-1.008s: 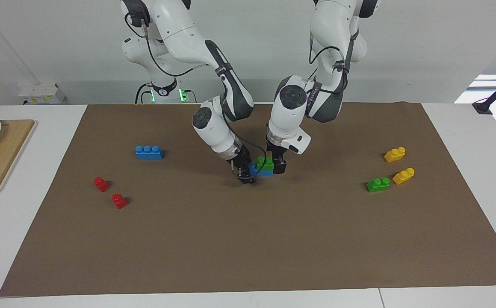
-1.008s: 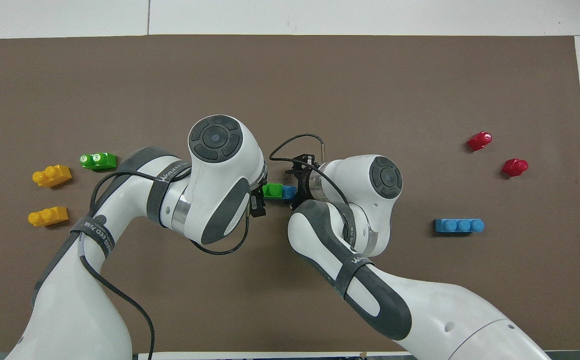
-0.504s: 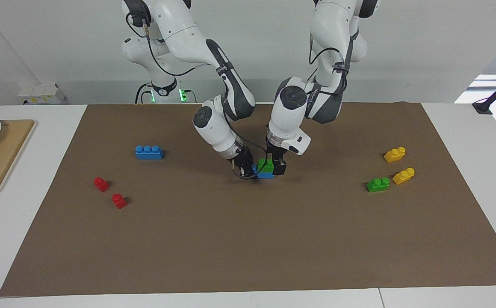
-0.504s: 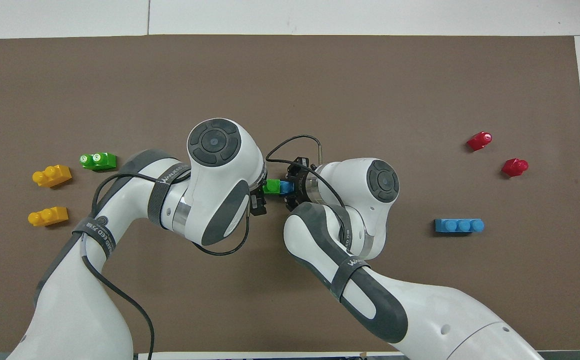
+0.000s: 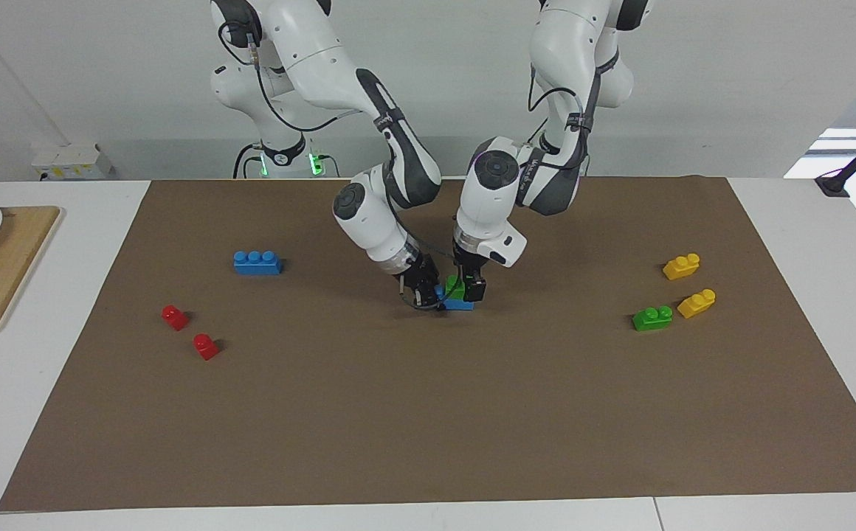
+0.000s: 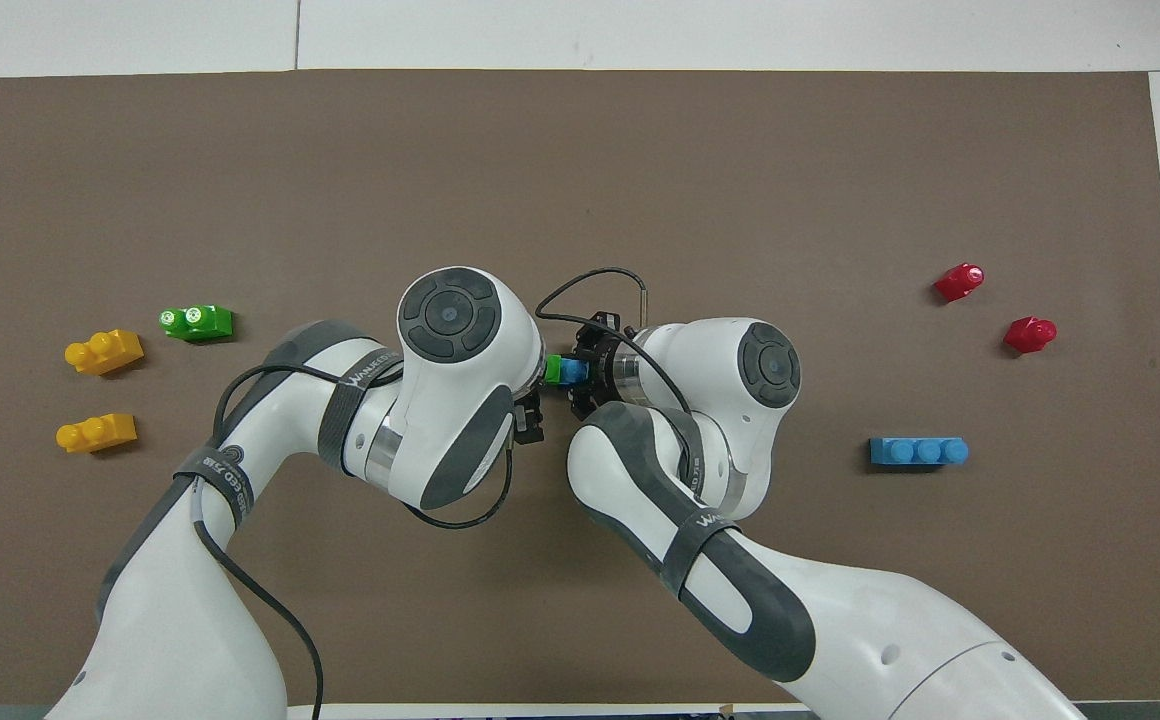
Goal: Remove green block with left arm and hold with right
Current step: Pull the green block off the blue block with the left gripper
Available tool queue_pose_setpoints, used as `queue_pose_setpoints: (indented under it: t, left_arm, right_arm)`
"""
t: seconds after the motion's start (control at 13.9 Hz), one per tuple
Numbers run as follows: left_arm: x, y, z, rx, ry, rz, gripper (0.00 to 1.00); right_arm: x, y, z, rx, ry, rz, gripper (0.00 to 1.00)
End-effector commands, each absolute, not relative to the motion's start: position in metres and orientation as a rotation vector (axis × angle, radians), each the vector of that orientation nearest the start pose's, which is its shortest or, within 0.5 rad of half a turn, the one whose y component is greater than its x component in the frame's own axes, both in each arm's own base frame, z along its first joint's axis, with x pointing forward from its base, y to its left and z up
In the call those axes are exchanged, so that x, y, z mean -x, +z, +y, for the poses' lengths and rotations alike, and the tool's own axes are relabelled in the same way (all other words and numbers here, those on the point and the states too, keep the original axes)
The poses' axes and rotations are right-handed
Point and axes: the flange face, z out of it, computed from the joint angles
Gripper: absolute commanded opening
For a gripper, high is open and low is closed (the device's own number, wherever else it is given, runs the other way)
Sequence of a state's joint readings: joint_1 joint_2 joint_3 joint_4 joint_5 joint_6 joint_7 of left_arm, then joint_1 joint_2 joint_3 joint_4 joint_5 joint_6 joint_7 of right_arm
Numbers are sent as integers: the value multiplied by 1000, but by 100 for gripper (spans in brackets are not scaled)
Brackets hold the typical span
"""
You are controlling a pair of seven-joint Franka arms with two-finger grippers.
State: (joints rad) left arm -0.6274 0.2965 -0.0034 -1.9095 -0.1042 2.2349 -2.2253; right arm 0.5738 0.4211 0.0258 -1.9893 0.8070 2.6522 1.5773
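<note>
Green block [image 5: 457, 287] sits on top of a blue brick [image 5: 460, 303] in the middle of the brown mat [image 5: 428, 413]. Both of my grippers are down at this little stack. My left gripper [image 5: 468, 286] comes straight down on the green block, with one dark finger [image 5: 477, 289] against the block's end toward my left arm. It is open, not pinching the green block, and my own arm hides most of it from above, where only a bit of green [image 6: 553, 369] and blue [image 6: 572, 372] shows between my two wrists. My right gripper [image 5: 426, 293] leans in from the other end and is at the blue brick, down low by the mat. I cannot tell if its fingers are pressed on the brick or spread. A second green block [image 5: 652, 318] lies toward my left arm's end of the mat, close to two yellow bricks [image 5: 681, 266] [image 5: 696, 303]. A long blue brick [image 5: 257, 262] lies toward my right arm's end, and two red pieces [image 5: 175, 317] [image 5: 206, 346] lie there too, farther from me than the long blue brick. A wooden board [image 5: 0, 265] sits on the white table [image 5: 0, 413] off the mat at that end.
</note>
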Motion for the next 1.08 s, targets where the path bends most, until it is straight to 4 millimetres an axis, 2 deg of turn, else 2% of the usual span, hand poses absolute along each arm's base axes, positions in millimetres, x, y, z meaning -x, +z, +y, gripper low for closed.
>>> queue_pose_setpoints:
  t: [0.0, 0.22, 0.29, 0.36, 0.5, 0.58, 0.65, 0.86, 1.01]
  left_arm:
    - [-492, 335, -369, -2063, -96, 2293, 100]
    - [-489, 332, -370, -2069, -96, 2290, 100]
    - [-489, 331, -369, -2070, -97, 2295, 87]
    - [-490, 332, -370, -2072, -97, 2293, 69]
    - [-491, 334, -370, -2069, -96, 2289, 25]
    - [-492, 335, -370, -2072, -96, 2289, 8]
    - [-493, 338, -371, -2076, -94, 2279, 0]
    - [-511, 352, -370, -2074, -95, 2283, 0]
    - [-527, 365, -361, -2079, -95, 2272, 0]
  right_arm:
    - [-529, 257, 337, 1783, 406, 2016, 0]
    - [-529, 257, 337, 1783, 406, 2016, 0]
    - [-529, 257, 337, 1782, 404, 2016, 0]
    - [-529, 257, 337, 1782, 404, 2016, 0]
    - [-530, 258, 336, 1778, 398, 2015, 0]
    - [-529, 258, 337, 1780, 398, 2014, 0]
    - [-529, 258, 337, 1780, 398, 2014, 0]
    - [-529, 258, 337, 1784, 397, 2009, 0]
    - [-529, 258, 337, 1787, 396, 2006, 0]
